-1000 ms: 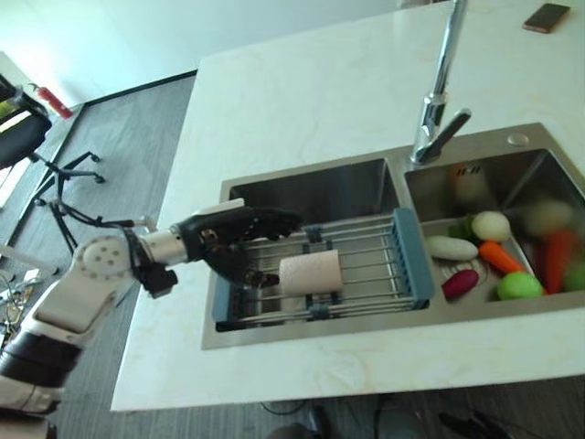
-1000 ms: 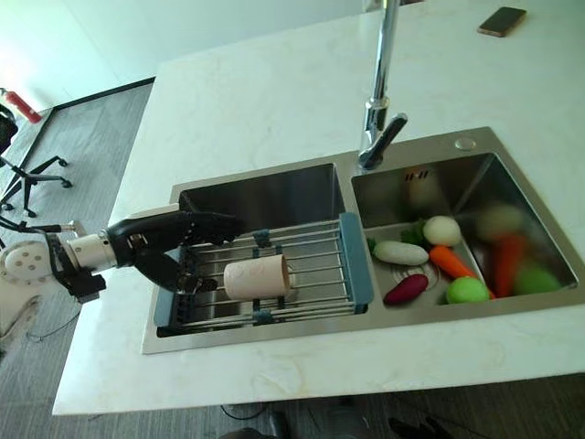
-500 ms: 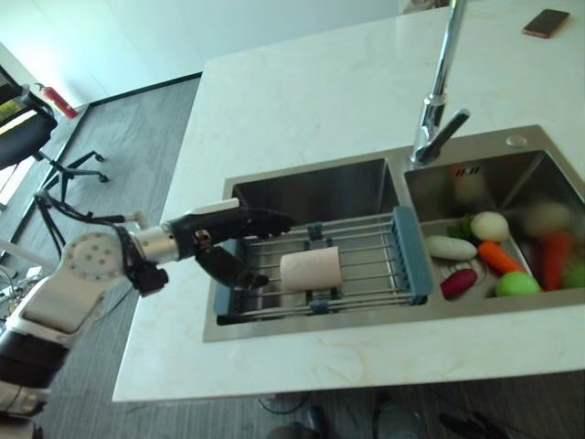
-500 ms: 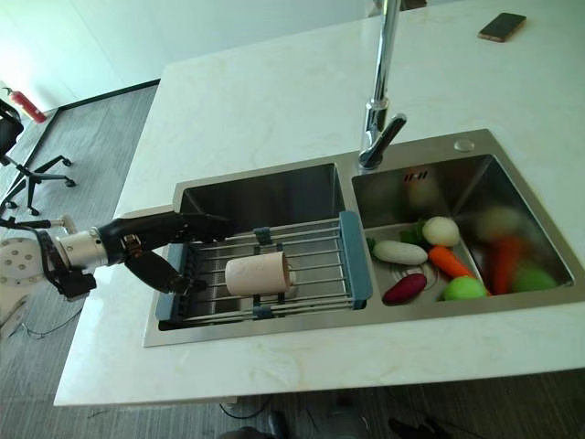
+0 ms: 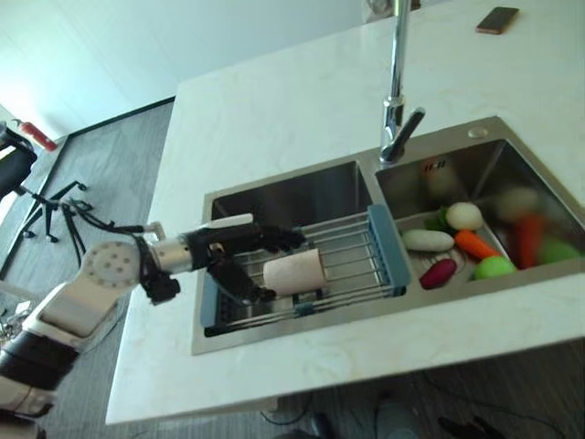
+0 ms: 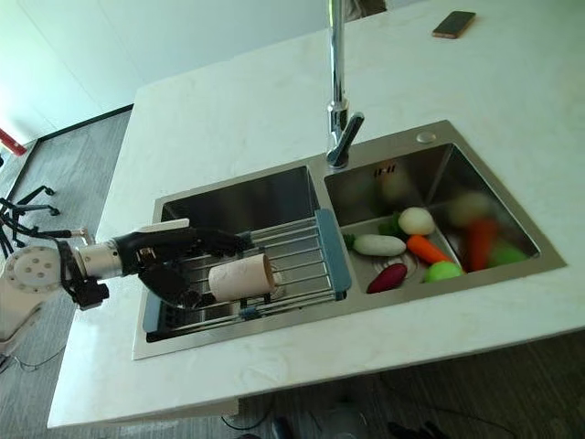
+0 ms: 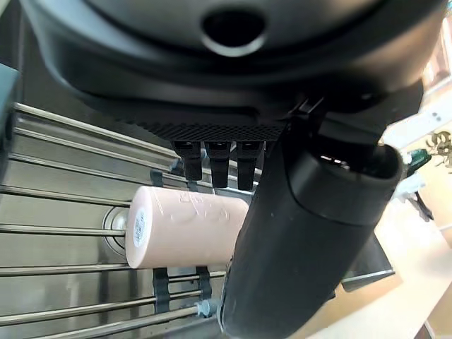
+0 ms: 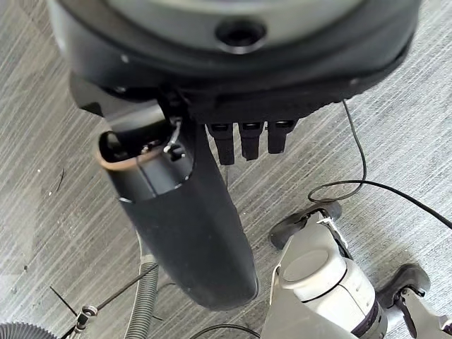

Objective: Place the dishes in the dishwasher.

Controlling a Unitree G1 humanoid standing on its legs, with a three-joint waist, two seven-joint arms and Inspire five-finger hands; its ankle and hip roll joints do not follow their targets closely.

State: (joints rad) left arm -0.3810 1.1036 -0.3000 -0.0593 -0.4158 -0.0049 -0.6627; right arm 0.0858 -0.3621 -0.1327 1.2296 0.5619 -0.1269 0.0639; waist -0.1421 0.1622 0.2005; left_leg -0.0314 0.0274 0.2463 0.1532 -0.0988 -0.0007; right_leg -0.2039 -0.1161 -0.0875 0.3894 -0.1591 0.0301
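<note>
Cup (image 5: 292, 272) lies on its side on the wire drying rack (image 5: 352, 265) spanning the left sink basin (image 5: 292, 197), so it could roll on the bars. Left hand (image 5: 239, 249) reaches in from the counter (image 5: 274, 101) edge, fingers spread wide around the cup's near end, thumb below, not yet closed. Faucet (image 5: 398, 82) stands behind. Toy vegetables (image 5: 457, 247) sit in the right basin. Right hand (image 8: 183, 212) hangs over floor, fingers relaxed, holding nothing.

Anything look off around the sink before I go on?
The pink cup lies on its side across the wire drying rack over the left basin, not upright. The left robot hand, fingers straight, reaches round it. Vegetables sit in the right basin, odd for a dish job.
</note>
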